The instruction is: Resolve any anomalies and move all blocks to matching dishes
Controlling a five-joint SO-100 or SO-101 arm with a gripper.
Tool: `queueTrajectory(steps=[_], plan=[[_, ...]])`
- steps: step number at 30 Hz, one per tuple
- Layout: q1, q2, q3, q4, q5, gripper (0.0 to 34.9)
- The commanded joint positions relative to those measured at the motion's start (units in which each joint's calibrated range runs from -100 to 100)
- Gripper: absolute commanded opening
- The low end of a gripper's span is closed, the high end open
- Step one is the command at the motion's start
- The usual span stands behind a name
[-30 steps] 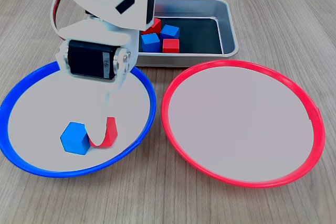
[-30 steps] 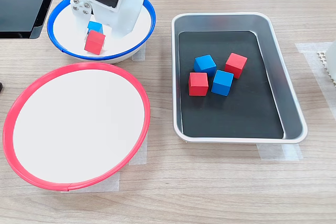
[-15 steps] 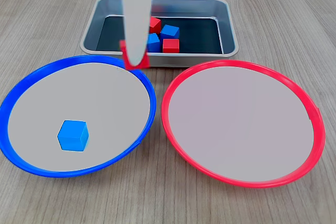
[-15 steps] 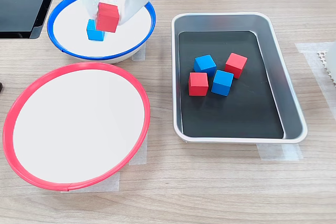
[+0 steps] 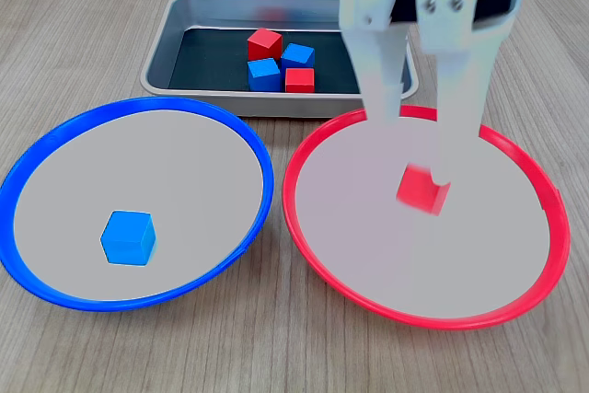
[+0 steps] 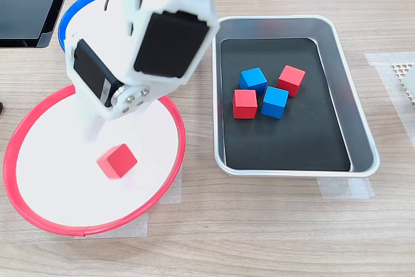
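Observation:
My gripper [image 5: 416, 149] hangs open over the red-rimmed dish [image 5: 497, 236], its two white fingers spread apart. A red block [image 5: 423, 189], blurred, lies just under the longer fingertip, on or barely above the dish's pale inside. In the second exterior view the same red block [image 6: 117, 161] shows inside the red-rimmed dish [image 6: 52, 186], below the gripper [image 6: 104, 137]. One blue block [image 5: 128, 237] rests in the blue-rimmed dish [image 5: 55, 163]. The arm hides most of the blue-rimmed dish [image 6: 65, 27] in the second exterior view.
A grey metal tray [image 5: 156, 62] behind the dishes holds two red blocks [image 5: 265, 43] and two blue blocks [image 5: 297, 54]; the tray [image 6: 363, 134] sits at the second exterior view's right. A black panel [image 6: 26, 4] lies at the second exterior view's top left.
The arm lifted the red block out of the blue-rimmed dish and swung it over the red-rimmed dish. The fingers have spread and the block has come free below them.

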Motion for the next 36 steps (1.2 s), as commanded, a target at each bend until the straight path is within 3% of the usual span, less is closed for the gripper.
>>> queueTrajectory(steps=[1, 5, 8, 9, 14, 19, 23, 36], plan=[[-0.26, -0.97, 1.36, -1.16, 1.27, 16.4], [-0.07, -7.28, 5.37, 3.05, 1.66, 16.5], [0.78, -15.3, 9.55, 10.89, 3.03, 15.4], [2.28, -19.9, 11.74, 15.84, 4.3, 15.4], [8.4, -30.91, 20.57, 23.68, 9.82, 15.2], [16.59, -39.26, 35.68, 19.97, 19.34, 16.3], [19.51, -39.69, 43.78, 14.11, 23.49, 16.6], [13.86, -36.71, 52.07, 10.39, 25.64, 17.9]])
